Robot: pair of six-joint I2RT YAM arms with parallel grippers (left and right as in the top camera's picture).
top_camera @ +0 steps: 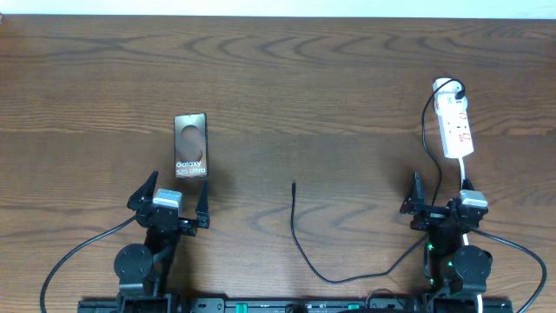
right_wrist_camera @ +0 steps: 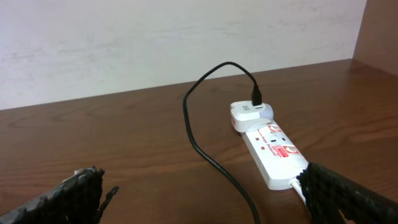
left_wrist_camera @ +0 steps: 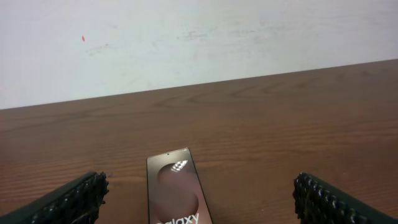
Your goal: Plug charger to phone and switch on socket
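Overhead shows wood-grain table [top_camera: 287, 96] edged by white wall [top_camera: 261, 7].

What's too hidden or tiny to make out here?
- Dark brownish rectangular phone: left wrist view, bottom edge cuts off its lower part; no charging port visible.
- Narrow white power strip: right wrist view, a jaw hides part of its cord; switch state too small.
- Thin black charger cable tip: overhead, too small.
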